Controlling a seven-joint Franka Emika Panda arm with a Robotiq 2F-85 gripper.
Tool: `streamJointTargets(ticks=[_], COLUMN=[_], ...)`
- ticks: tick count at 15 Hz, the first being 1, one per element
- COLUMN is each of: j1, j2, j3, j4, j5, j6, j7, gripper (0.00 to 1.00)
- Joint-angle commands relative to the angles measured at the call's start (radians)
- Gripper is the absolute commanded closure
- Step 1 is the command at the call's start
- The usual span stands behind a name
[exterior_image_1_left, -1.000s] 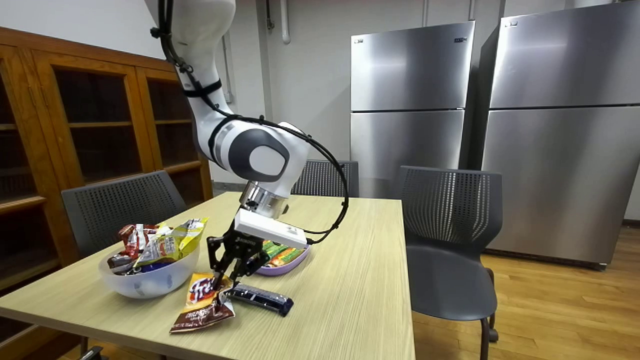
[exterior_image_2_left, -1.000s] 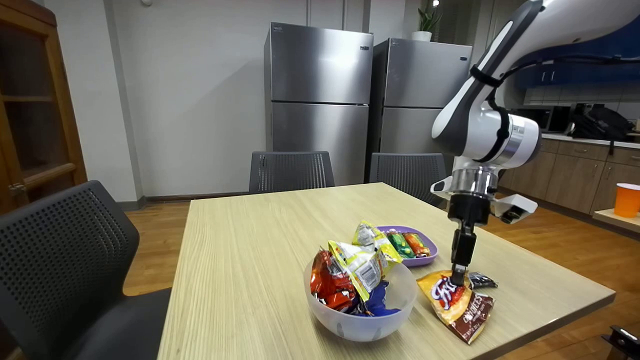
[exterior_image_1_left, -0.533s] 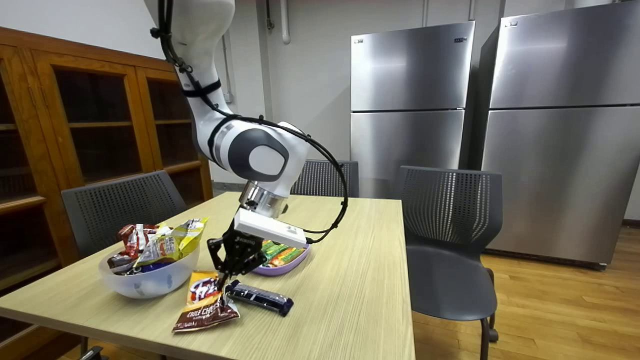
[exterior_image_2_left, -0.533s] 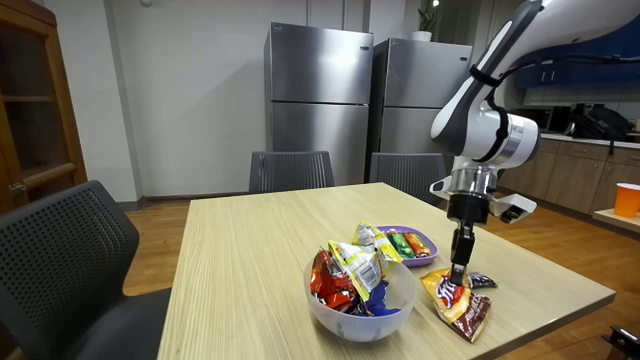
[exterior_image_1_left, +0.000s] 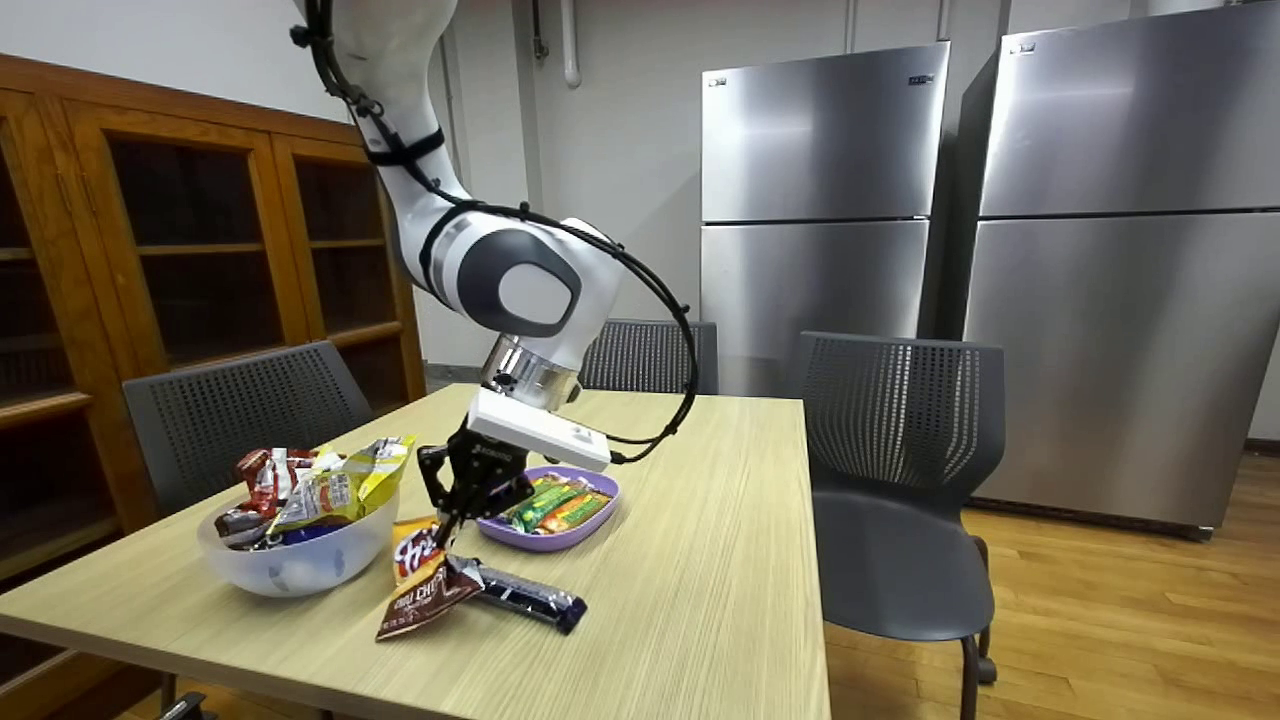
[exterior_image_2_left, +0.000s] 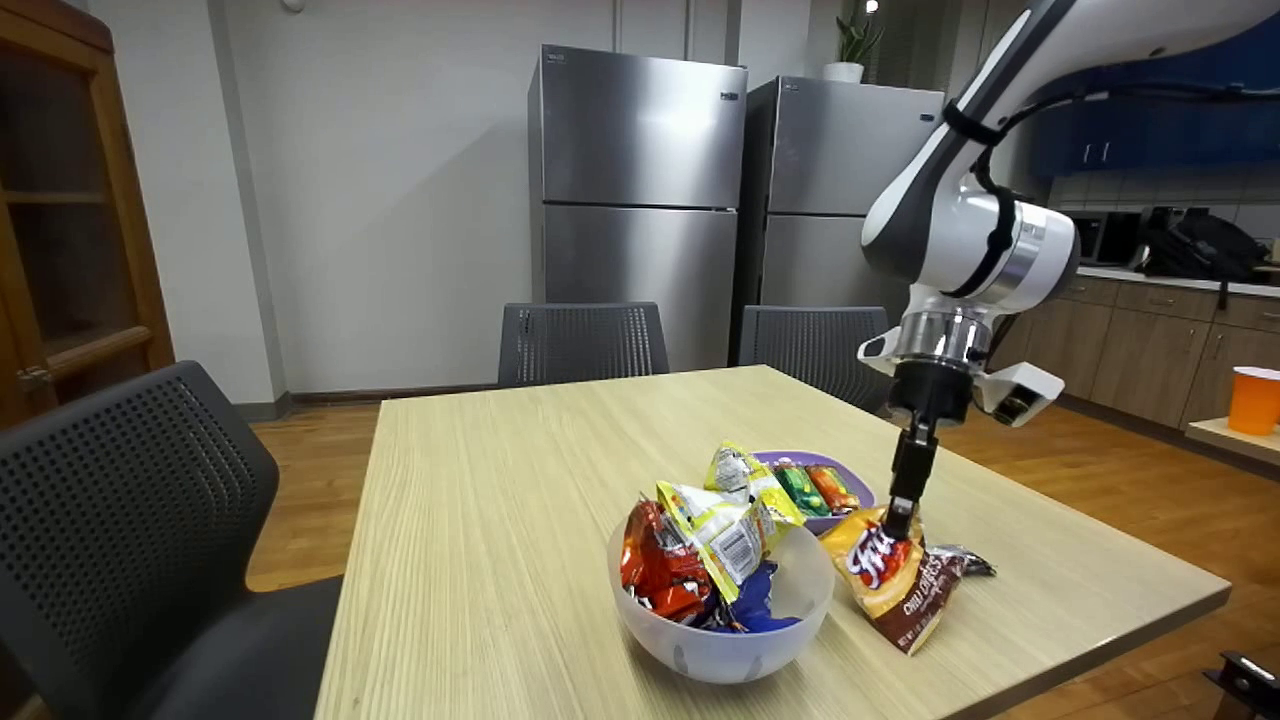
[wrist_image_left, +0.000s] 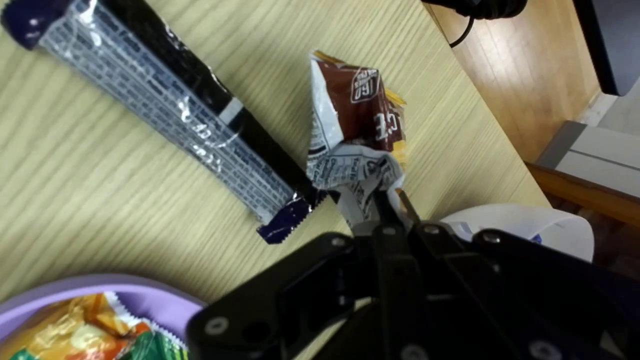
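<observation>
My gripper is shut on an orange-and-brown chip bag, pinching a crumpled part of it. In an exterior view the fingers press over the bag's red-and-white logo, and the bag hangs tilted. I cannot tell whether its lower edge touches the table. In the wrist view the bag shows its brown front and printed white back at the fingertips. A dark wrapped bar lies on the table beside the bag. In an exterior view the bar is mostly hidden behind the bag.
A translucent white bowl full of snack bags stands beside the gripper. A purple tray with green and orange packets lies behind the gripper. The wooden table has dark chairs around it. An orange cup stands farther off.
The gripper has closed on the bag and risen slightly. The bag has moved up with it, toward the purple tray and bowl. The bar has stayed in place.
</observation>
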Motion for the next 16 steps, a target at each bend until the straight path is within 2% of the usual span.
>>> streamJointTargets(ticks=[1, 10, 16], j1=[0.017, 0.057, 0.13], j2=[-0.074, -0.204, -0.274], j3=[-0.025, -0.091, -0.119], j4=[0.001, -0.021, -0.041], j5=[0.059, 0.235, 0.271], j6=[-0.065, -0.027, 0.014], j7=[-0.014, 0.031, 0.091], gripper=[1.0, 1.0, 1.0])
